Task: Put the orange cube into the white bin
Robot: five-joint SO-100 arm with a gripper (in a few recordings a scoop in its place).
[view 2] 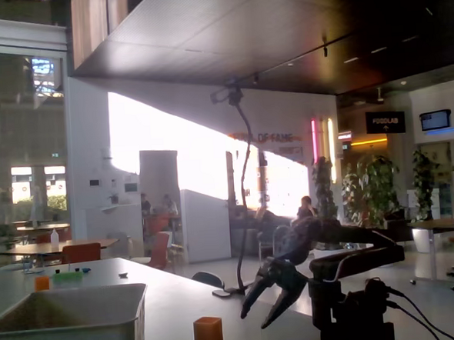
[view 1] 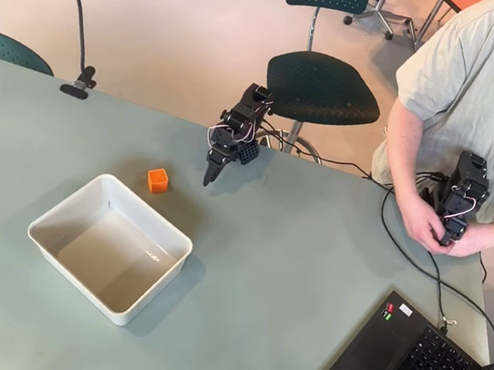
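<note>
Cube [view 1: 157, 180] rests on the table [view 1: 311, 249], just beside the far rim of the bin [view 1: 109, 247] in the overhead view, outside it and not touching. In the fixed view the cube [view 2: 208, 332] stands upright on the tabletop to the right of the bin [view 2: 67, 326], which is empty.

Gripper [view 1: 210, 176] hangs above the table near the cube, to its right in the overhead view, apart from it. In the fixed view the gripper [view 2: 260, 309] has its fingers partly open and holds nothing. The arm reaches forward from its base, forearm roughly level, wrist bent so the fingers slant down toward the cube.

Step in hand, as judged: approach and grasp. To do it well, bring the open fingers over the cube so they straddle two flat opposite faces, lower until the tips nearly meet the table, then close squarely. The bin wall stands close; a descent from the side away from the bin avoids striking the rim. Lift clear of the rim before carrying across
</note>
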